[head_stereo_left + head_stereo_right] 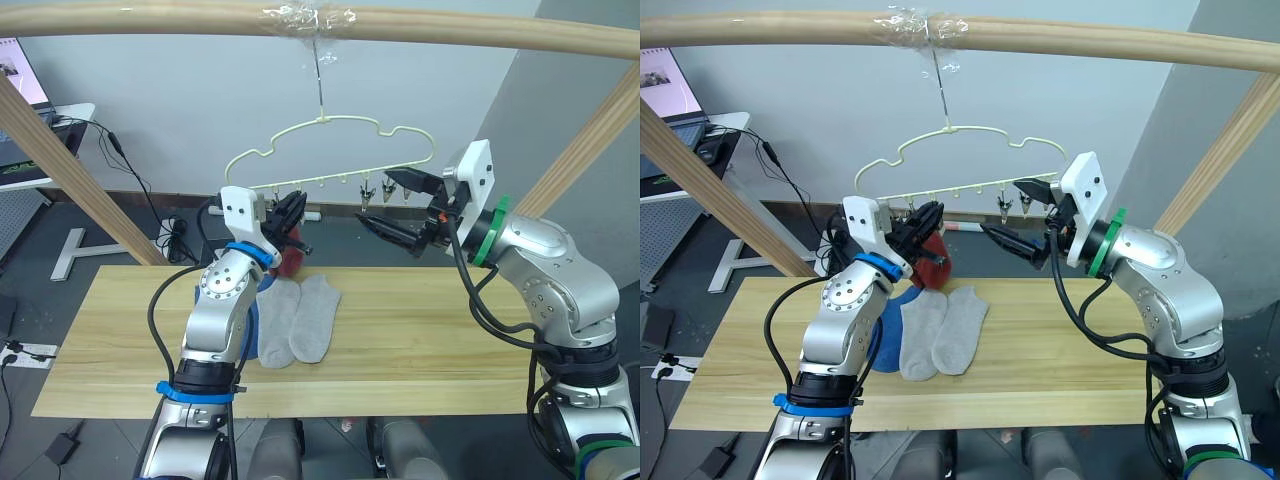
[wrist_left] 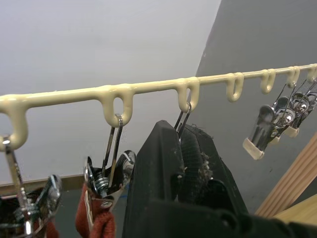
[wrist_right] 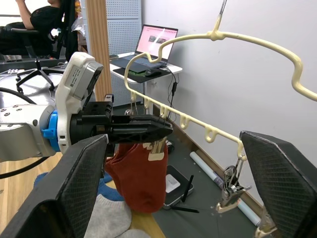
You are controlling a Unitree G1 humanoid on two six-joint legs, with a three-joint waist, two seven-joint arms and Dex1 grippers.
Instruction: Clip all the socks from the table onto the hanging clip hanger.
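Left tool (image 1: 928,222) pinched shut at a clip on the clip hanger (image 1: 970,165).
Rust sock (image 3: 136,173) hangs beside it; right tool (image 1: 395,205) wide open nearby; grey socks (image 1: 300,315) on worktop (image 1: 420,340).

The left gripper (image 1: 930,217) was up at the clip hanger (image 1: 970,170), seemingly closed beside a hanging red sock (image 1: 932,262); the right gripper (image 1: 1025,215) gaped wide, grey socks (image 1: 940,330) on the table (image 1: 1060,350).

A thick wooden pole frame (image 1: 300,22) spans the top, clear tape (image 1: 305,20) wrapped at its middle. Behind, at the left, a white desk (image 1: 70,115) with trailing black cables (image 1: 130,170) – an open laptop (image 3: 154,47) and a seated person (image 3: 47,17) further back
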